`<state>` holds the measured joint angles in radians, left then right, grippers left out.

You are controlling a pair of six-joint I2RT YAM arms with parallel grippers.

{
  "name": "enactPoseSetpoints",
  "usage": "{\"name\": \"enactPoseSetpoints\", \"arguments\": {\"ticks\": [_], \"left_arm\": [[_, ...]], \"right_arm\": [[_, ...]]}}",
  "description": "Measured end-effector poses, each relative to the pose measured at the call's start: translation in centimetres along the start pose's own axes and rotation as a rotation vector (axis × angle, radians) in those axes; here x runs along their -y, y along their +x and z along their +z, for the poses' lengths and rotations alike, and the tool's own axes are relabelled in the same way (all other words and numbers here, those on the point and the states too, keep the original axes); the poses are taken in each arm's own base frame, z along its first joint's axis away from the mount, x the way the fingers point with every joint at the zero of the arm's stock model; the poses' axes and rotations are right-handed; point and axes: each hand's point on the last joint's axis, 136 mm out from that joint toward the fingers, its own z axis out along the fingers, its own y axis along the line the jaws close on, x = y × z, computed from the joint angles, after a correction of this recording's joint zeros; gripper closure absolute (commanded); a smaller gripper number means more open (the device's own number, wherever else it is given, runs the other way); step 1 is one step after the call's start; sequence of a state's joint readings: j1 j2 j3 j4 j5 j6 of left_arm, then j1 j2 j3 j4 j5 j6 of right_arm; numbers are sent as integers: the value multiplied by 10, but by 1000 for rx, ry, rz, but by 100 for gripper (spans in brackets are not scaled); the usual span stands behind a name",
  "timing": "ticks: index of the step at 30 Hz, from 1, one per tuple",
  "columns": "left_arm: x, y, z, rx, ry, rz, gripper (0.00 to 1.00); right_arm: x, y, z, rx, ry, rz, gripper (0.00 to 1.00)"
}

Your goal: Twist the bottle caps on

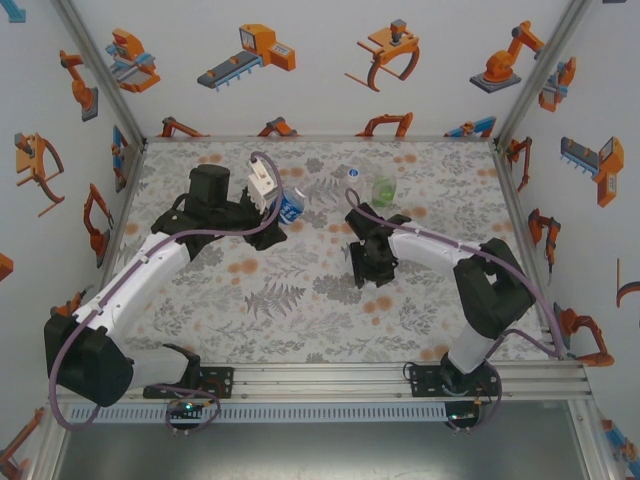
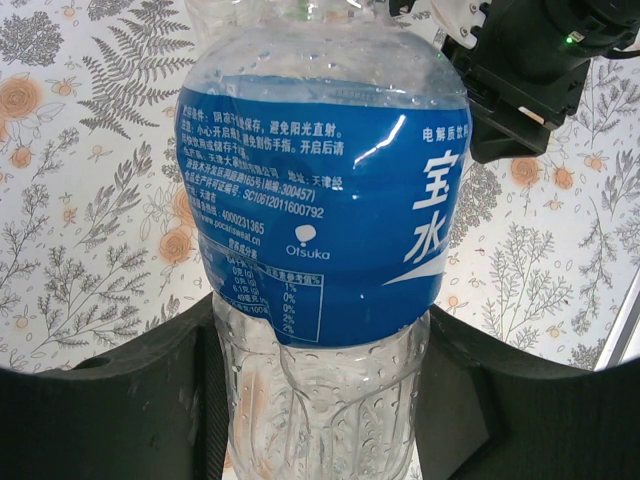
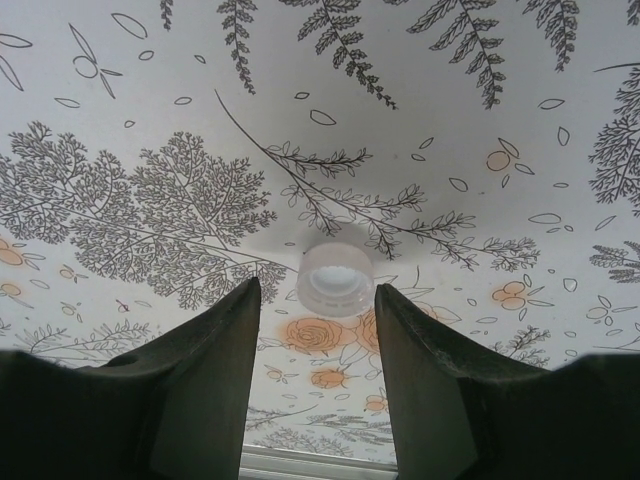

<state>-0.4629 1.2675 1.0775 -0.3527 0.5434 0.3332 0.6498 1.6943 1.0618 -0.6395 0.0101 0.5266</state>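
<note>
Gripping hand: left hand (image 2: 322,318), fingers pressed against both sides of the blue-label bottle (image 2: 320,200), low on its body.
Right hand (image 3: 317,300): spread, pointing down at the tabletop (image 3: 150,120).
White cap (image 3: 335,280): lying on the tabletop just past the right fingertips, in line with the gap, touching neither.
Green bottle (image 1: 384,190): upright near the far edge, apart from both hands.

In the left wrist view the blue-labelled bottle (image 2: 320,230) runs off the top and bottom edges, its neck and base out of frame. From above, the left end effector (image 1: 280,220) hides that bottle's lower part. The colourless bottle (image 1: 346,173) at upper centre is capped in blue.
</note>
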Motion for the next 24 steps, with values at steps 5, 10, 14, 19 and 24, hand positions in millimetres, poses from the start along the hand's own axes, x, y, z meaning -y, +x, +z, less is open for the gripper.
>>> {"name": "enactPoseSetpoints", "arguments": {"ticks": [5, 10, 14, 19, 24], "left_arm": [[0, 0, 0, 0, 0, 0, 100], [0, 0, 0, 0, 0, 0, 100], [0, 0, 0, 0, 0, 0, 100], [0, 0, 1, -1, 1, -1, 100], [0, 1, 2, -4, 5, -3, 100]], "right_arm": [[1, 3, 4, -8, 2, 0, 54], [-2, 4, 8, -13, -13, 0, 55], [-1, 5, 11, -21, -11, 0, 55], [2, 8, 7, -34, 8, -2, 56], [-3, -3, -8, 8, -15, -3, 57]]}}
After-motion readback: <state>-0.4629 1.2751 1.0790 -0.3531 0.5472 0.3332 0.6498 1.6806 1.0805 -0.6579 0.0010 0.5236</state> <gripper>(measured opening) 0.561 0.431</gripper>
